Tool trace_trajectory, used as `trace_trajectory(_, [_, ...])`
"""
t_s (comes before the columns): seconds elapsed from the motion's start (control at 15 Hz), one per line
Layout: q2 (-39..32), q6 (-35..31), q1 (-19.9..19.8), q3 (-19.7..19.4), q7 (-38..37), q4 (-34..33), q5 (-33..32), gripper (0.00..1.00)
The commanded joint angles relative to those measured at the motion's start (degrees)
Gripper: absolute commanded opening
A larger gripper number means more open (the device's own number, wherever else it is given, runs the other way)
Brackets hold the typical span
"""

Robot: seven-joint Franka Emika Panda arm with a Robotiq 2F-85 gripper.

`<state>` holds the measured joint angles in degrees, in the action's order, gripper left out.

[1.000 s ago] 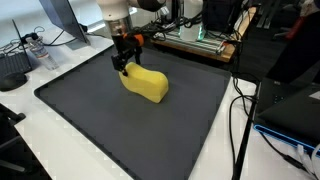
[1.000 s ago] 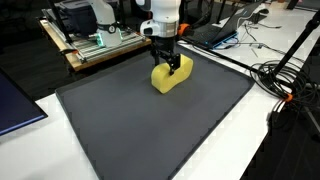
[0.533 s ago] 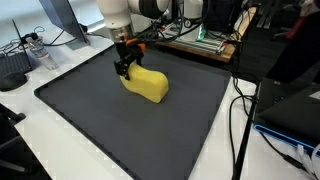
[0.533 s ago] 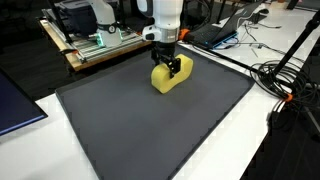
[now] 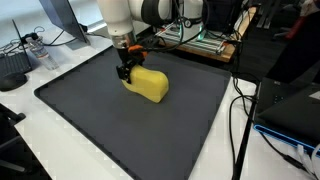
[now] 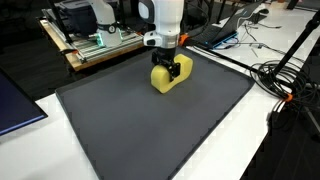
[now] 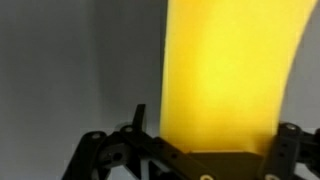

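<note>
Right now your black two-finger gripper (image 6: pixel 171 69) is standing spread wide, its jaws straddling one end of the soft yellow foam block (image 6: pixel 164 80) rather than pinching it. The wrist view is showing this best. There the block (image 7: pixel 230 70) is filling the middle of the picture as a broad yellow band, and the dark fingers (image 7: pixel 137 122) are sitting out at either side of it along the bottom edge. That view is not letting you tell whether the pads are touching the foam.

In both exterior views the gripper is hanging straight down from the white arm (image 5: pixel 120 15), low over the block. The block is lying on the dark grey rectangular mat (image 5: pixel 130 130), in the mat's far part, near the edge bordering the cluttered bench.

An exterior view is giving you the block's long rounded flank (image 5: pixel 150 86) stretching away from the gripper, with a dark monitor (image 5: pixel 62 20) beyond the mat and black cables (image 5: pixel 240 110) trailing down one side. Another exterior view is foreshortening the block, so the gripper is covering part of it. It is also showing you a wooden frame with green-lit electronics (image 6: pixel 100 40) and a flat blue screen near the mat's corner.
</note>
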<state>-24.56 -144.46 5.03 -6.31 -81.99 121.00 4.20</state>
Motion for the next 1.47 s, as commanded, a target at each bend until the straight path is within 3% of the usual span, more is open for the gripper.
trace_trajectory(0.0, [-1.43,-1.17,1.63,-1.69,-3.44,-1.06,-1.89,0.74])
trace_trajectory(0.27, [-1.33,-1.49,1.78,-1.85,-4.73,-1.1,-1.56,0.45])
trace_trajectory(0.8, [-1.21,-1.01,2.5,-2.6,-7.28,-1.04,-2.78,0.0])
trace_trajectory(0.93, [-1.23,-0.92,2.81,-2.94,-8.26,-1.07,-3.59,0.04])
trace_trajectory(1.4, [-0.93,-1.01,3.55,-3.51,-11.26,-1.06,-6.05,0.04])
